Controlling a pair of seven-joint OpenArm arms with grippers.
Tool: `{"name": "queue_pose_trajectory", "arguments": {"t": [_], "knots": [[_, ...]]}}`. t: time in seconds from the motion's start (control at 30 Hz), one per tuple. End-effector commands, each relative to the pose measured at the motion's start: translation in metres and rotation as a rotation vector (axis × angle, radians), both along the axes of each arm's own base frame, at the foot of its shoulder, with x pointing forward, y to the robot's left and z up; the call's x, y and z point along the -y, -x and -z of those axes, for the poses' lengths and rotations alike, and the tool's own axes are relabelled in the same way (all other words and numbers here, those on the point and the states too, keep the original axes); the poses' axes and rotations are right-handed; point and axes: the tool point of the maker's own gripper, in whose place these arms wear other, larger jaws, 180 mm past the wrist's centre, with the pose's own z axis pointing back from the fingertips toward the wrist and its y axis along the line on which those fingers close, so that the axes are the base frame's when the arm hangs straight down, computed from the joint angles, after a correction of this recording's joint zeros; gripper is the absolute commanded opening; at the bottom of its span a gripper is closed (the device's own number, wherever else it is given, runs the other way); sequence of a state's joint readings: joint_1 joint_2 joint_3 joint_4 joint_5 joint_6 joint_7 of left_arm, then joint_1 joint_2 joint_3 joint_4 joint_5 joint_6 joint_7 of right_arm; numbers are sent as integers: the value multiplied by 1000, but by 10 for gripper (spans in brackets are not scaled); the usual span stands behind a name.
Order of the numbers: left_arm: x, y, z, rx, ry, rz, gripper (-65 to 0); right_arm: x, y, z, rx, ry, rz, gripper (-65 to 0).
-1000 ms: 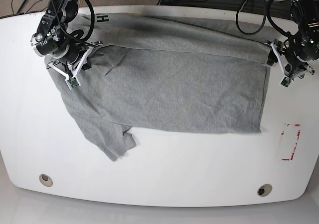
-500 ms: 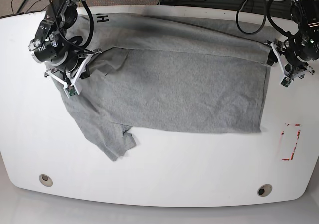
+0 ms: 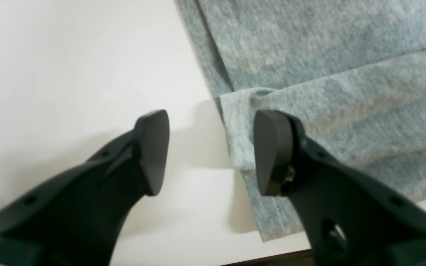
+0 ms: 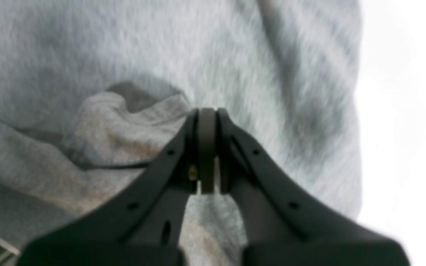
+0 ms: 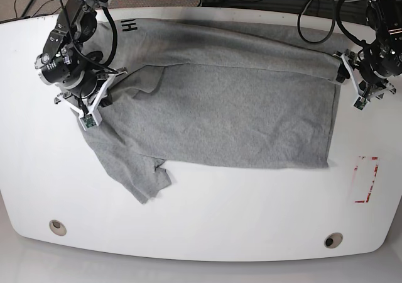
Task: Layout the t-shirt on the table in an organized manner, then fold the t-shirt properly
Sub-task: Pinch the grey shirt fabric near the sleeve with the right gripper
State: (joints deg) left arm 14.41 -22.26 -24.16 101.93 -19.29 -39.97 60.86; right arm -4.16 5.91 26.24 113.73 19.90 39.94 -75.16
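The grey t-shirt lies spread across the far half of the white table, its body mostly flat, with one sleeve bunched and trailing toward the near-left of the base view. The right gripper has its jaws pressed together above a raised fold of shirt cloth near the collar side; whether any cloth is pinched between them cannot be told from the blurred wrist view. The left gripper stands with jaws apart, straddling the shirt's hem corner, one finger over bare table and the other over the cloth, nothing clamped. The step in hand appears to be laying out. To do it well, draw the collar side outward, low and level, so the crumpled sleeve unrolls flat. The left gripper should close on the hem corner to anchor it; otherwise the whole shirt may slide instead of straightening.
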Motion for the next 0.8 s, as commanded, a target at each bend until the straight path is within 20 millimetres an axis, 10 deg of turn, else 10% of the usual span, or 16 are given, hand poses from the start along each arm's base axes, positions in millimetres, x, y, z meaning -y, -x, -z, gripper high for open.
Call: {"name": "queue_pose_trajectory", "arguments": {"t": [0.0,0.6,0.77], "knots": [[-4,-7,-10,33,-13,9,-304,0,-10,-14,56,2,-10,-636],[-4,-7,-10,32,-12,8,-304,1,-16,-20,76,5,-9,-634],[-3,-7,-9,31,-12,9,-304,2,-16,-19,74,11,-4,-550]]}}
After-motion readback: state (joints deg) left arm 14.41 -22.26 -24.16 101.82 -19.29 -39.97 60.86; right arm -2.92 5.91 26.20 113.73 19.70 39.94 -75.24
